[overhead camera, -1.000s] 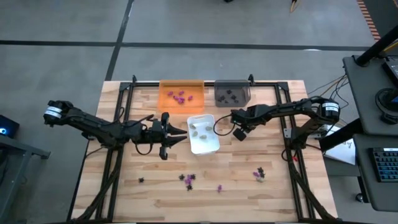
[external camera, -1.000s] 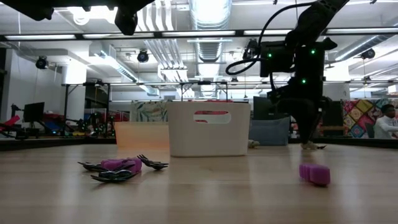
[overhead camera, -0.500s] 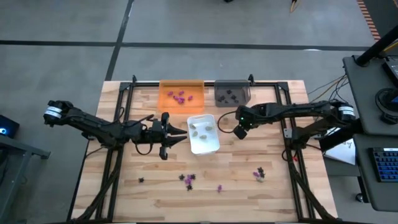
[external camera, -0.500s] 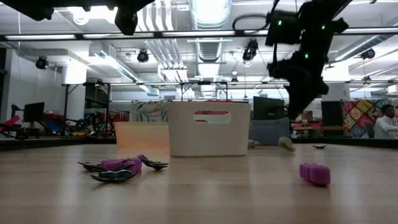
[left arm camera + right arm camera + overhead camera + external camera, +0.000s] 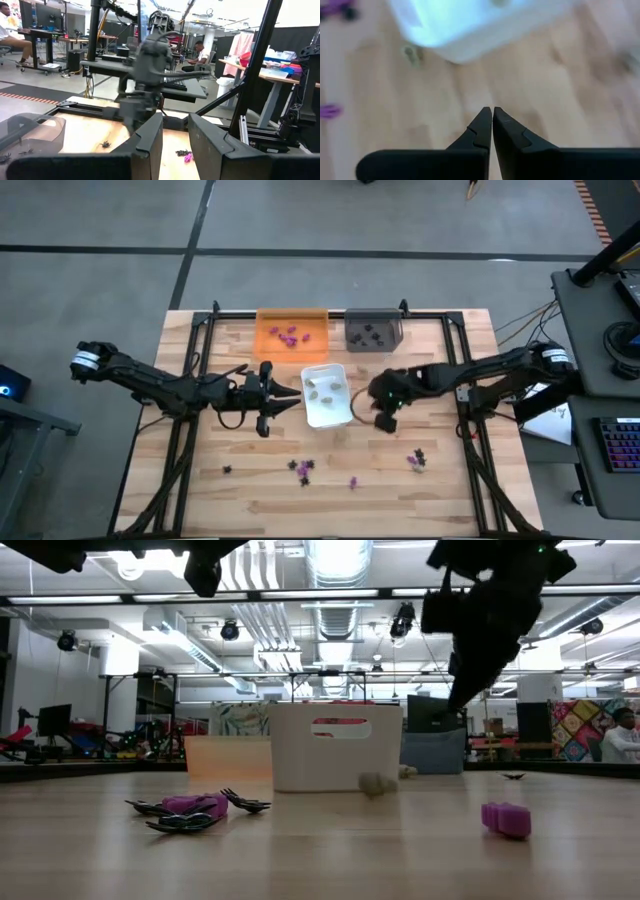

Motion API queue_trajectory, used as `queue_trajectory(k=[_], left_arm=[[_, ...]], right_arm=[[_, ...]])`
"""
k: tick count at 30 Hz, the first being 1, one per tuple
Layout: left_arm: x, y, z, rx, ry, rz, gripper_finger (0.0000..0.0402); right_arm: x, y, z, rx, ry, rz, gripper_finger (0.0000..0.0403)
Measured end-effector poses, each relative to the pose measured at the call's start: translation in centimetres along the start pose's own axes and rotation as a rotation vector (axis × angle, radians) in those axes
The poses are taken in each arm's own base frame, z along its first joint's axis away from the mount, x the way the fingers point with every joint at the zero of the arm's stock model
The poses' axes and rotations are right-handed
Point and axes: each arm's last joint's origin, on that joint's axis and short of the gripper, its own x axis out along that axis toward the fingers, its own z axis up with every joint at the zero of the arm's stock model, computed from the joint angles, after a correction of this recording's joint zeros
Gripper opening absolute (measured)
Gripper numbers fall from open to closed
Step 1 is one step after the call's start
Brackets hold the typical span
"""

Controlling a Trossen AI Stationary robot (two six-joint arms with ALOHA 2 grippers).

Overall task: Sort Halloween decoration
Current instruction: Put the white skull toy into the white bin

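Right gripper [image 5: 384, 420], fingers pressed together and empty, had swung in the high view from three o'clock of the white tray [image 5: 327, 412] to just past its four-o'clock corner. Left gripper [image 5: 296, 397] stayed at the tray's nine o'clock, fingers narrowly parted, holding nothing visible. Three trays: orange tray [image 5: 292, 316] with about four purple pieces [image 5: 288, 334], grey tray [image 5: 372, 317] with about three black pieces [image 5: 370, 334], white with four beige pieces [image 5: 321, 388]. Roughly six loose pieces [image 5: 303, 469] lay toward six o'clock.

Low view: a beige piece [image 5: 375, 783] now lay before the white tray; a purple piece [image 5: 505, 819] sat at four o'clock.

Right wrist view: fingertips met above bare wood.
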Motion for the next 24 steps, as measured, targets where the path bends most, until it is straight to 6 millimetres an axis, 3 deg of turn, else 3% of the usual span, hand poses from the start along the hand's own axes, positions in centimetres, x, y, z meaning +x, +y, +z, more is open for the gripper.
queue_trajectory(k=[8,15,24], left_arm=[[-0.3,-1.3,-0.4,-0.009,0.025,-0.055,0.0076],[-0.3,-3.2,-1.7,-0.004,0.077,-0.128,0.0076],[2.0,-6.0,-4.0,0.023,0.164,-0.137,0.0076]], right_arm=[[2.1,5.5,0.2,-0.222,-0.184,0.06,0.0009],[2.9,8.5,-1.0,-0.286,-0.246,0.032,0.0009],[5.1,11.6,-2.2,-0.34,-0.322,0.05,0.0009]])
